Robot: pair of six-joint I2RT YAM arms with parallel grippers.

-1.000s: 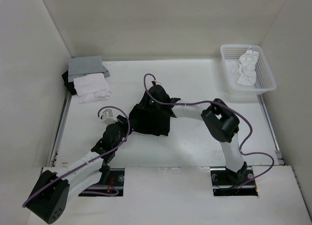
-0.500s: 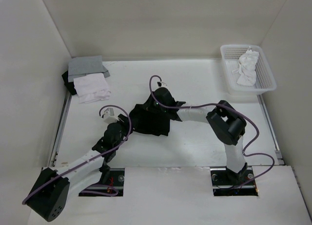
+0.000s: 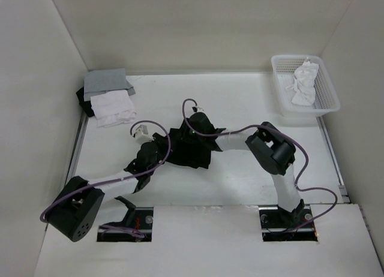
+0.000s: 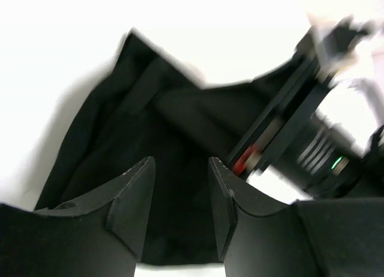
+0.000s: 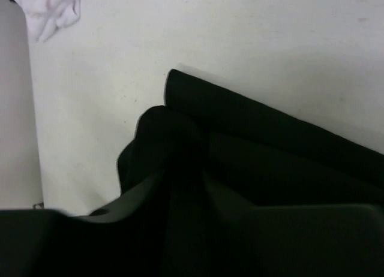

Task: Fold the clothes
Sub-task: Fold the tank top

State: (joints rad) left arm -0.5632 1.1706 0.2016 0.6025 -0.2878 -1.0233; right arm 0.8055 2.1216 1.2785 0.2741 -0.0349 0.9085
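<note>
A black top (image 3: pixel 191 151) is seen lying mostly flat, partly folded, near the middle of the table (image 3: pixel 252 103), between the two arms. The left gripper (image 4: pixel 180 208) is held at its left edge, fingers parted and nothing pinched between them. The right gripper (image 3: pixel 193 132) is set against the far side of the cloth. Whether it is clenched on the fabric cannot be told, as its fingers are lost among black folds.

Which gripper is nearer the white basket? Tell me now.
Right. The right gripper sits over the black top, on the side toward the basket; the left gripper is at the top's near-left edge, farther away.
</note>
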